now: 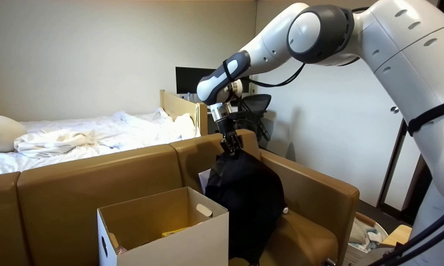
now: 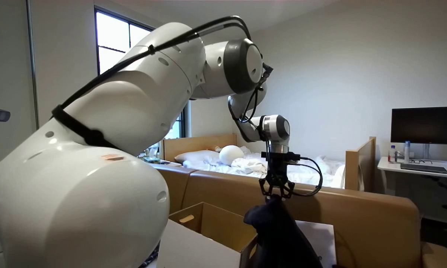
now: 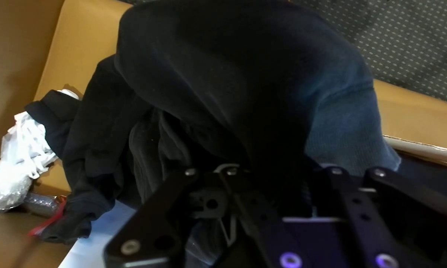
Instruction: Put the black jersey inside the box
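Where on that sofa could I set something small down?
Bare seat shows between the black jersey and the sofa arm, toward the front. Near the backrest it's crowded with plastic packaging and a white panel; beside the box, the jersey, held by the gripper, hangs close.

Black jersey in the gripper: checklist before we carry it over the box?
1. Grip on jersey: ok; it hangs from the gripper.
2. Top of box open: ok; no flap covers the opening in either exterior view.
3. Room inside for the jersey: cannot tell; a yellow item shows, but the bottom is hidden.
4. Gripper above the opening: not ok; it is off to one side of the box.
5. Jersey clear of the couch: cannot tell; its lower part is not fully visible.
6. Jersey free of the box wall: cannot tell; they overlap in both exterior views.
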Action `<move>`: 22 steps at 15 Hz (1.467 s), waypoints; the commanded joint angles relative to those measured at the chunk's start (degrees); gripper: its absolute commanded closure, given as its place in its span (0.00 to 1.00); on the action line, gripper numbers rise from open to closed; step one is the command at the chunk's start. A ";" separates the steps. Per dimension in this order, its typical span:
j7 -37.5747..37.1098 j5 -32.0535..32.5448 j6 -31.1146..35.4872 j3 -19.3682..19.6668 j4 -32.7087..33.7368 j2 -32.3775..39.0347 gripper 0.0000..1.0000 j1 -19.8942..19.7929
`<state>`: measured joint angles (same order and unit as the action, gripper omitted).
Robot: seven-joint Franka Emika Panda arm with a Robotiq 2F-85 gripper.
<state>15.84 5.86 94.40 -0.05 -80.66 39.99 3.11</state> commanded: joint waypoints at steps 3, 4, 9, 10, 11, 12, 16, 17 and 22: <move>-2.28 4.13 6.24 -0.68 -5.74 -7.60 0.91 1.30; -2.78 5.54 7.64 -0.77 -7.38 -10.04 0.91 2.03; -9.71 13.35 11.15 -0.73 -10.52 -20.00 0.91 6.33; -11.99 14.32 10.64 -0.92 -9.89 -21.62 0.91 7.08; -14.10 15.22 10.12 -1.12 -9.11 -23.19 0.91 7.79; -16.21 16.06 9.90 -1.40 -8.56 -24.94 0.91 8.48; -25.22 17.85 9.35 -3.27 -7.10 -32.00 0.91 10.59; -27.34 18.80 9.76 -4.02 -7.55 -34.05 0.91 11.13; -39.81 22.90 8.28 -9.41 -5.90 -42.07 0.91 13.23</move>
<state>-16.88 25.36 103.73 -6.82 -86.44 3.43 15.46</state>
